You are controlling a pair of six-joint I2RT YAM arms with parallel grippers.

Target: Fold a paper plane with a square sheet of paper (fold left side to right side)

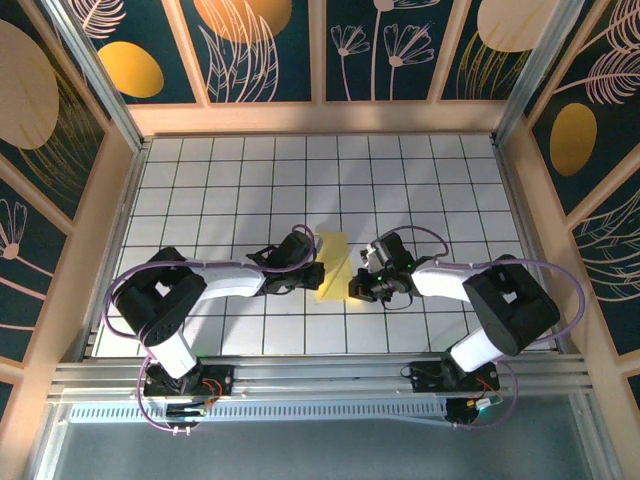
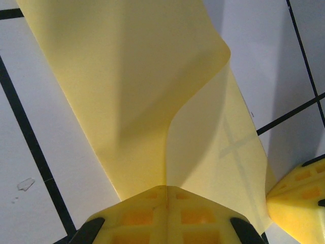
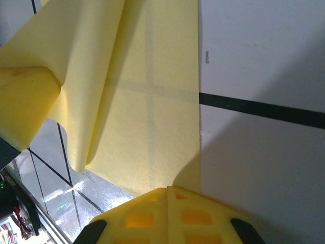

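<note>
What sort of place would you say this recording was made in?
Most likely a purpose-built robot test booth, not a home: a white tabletop ruled in a black grid, a silver aluminium rail bearing two black-and-white robot arms, and dark blue wall panels printed with flowers enclosing it.

Matt, thin square sheet of paper [image 2: 127, 76]; table [image 3: 264, 61] smooth, perhaps laminate.

Square sheet of paper [image 1: 333, 262] [image 2: 152, 101] [image 3: 147, 101]: thin, pale yellow, slightly translucent. Lies mid-counter [image 1: 240, 180], partly flat on the tiles, partly raised and curling over in a soft, uncreased bend. Pinched at opposite edges by left claw [image 1: 315, 272] [image 2: 166, 195] and right claw [image 1: 355, 288] [image 3: 167, 195].
</note>
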